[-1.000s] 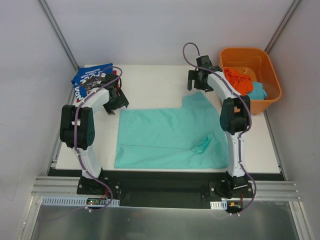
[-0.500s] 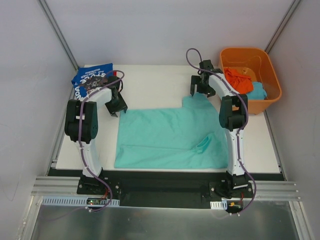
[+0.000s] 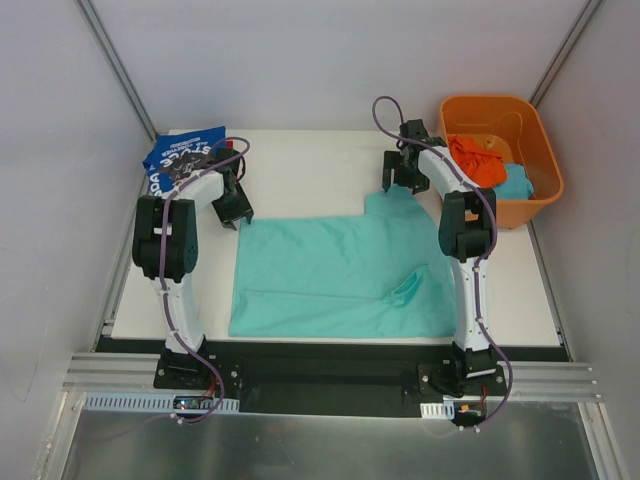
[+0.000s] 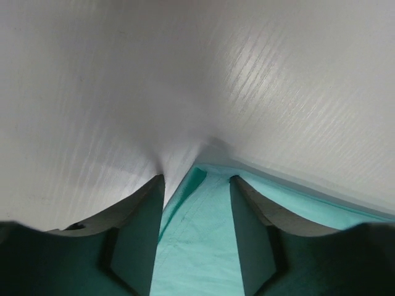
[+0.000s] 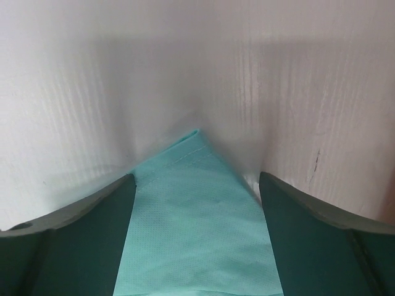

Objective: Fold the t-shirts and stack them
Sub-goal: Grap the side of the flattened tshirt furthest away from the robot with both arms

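A mint-teal t-shirt lies spread flat on the white table. My left gripper is down at its back left corner. In the left wrist view the left gripper is open, its jaws half narrowed, with the hemmed corner lying flat between the fingers. My right gripper is at the shirt's back right corner. There the right gripper stands wide open astride the pointed corner. A folded royal-blue t-shirt with white lettering lies at the back left. A red t-shirt sits in the tub.
The orange tub stands at the back right, on the table board, and also holds a piece of teal cloth. Grey walls close in the left, right and back sides. The black base rail runs along the near edge.
The left gripper has shifted onto the shirt's back left corner and its jaws have narrowed. The right gripper has come down to the back right corner and its jaws have narrowed slightly.
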`<state>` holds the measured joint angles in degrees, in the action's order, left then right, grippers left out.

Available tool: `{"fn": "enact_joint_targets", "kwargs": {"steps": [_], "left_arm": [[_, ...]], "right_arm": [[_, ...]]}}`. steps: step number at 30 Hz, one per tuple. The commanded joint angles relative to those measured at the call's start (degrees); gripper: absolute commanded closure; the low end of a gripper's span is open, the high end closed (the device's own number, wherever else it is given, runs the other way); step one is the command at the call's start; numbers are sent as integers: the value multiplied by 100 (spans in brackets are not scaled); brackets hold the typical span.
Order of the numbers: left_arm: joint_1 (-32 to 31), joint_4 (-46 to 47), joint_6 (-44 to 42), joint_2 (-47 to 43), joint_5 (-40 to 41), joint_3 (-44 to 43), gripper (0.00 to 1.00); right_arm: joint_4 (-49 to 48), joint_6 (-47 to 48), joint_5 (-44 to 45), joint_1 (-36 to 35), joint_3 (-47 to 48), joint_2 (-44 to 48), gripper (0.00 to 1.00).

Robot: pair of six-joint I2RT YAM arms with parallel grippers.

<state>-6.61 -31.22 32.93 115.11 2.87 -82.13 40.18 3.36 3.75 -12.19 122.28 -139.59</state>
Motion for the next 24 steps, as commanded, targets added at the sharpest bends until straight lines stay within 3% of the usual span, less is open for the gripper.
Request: {"fn": "enact_joint_targets", "kwargs": {"steps": [1,4,5,6,7,8,10,11,13,14,19,24], "left_arm": [[72,20,-400,432,-208,-417,60],[72,11,-594,591,-279,-541,73],[64,-6,-638,592,-427,-506,78],[55,-7,-691,565,-454,-463,93],[46,-7,-700,487,-454,-419,100],[37,-7,-700,451,-420,-357,100],[46,-7,-700,372,-419,-348,100],[46,2,-700,354,-428,-417,100],[37,-7,-753,346,-411,-567,100],[46,-7,-779,345,-402,-715,100],[37,11,-849,-110,-420,-735,100],[-7,353,-946,-970,-524,169,100]], "right_arm": [[-221,94,-594,-56,68,-130,17],[-230,113,-682,-47,86,-139,24],[-230,121,-717,-47,77,-130,32],[-239,122,-718,-38,68,-130,36],[-239,130,-718,-47,51,-121,41],[-248,156,-718,-38,59,-104,52],[-300,165,-692,-47,77,-77,64],[-379,183,-683,-47,112,-77,76],[-406,227,-674,-38,278,-103,84],[-415,244,-639,-30,462,-104,100],[-748,394,-779,-47,184,387,99],[-1504,771,-1429,-100,-1483,1679,99]]}}
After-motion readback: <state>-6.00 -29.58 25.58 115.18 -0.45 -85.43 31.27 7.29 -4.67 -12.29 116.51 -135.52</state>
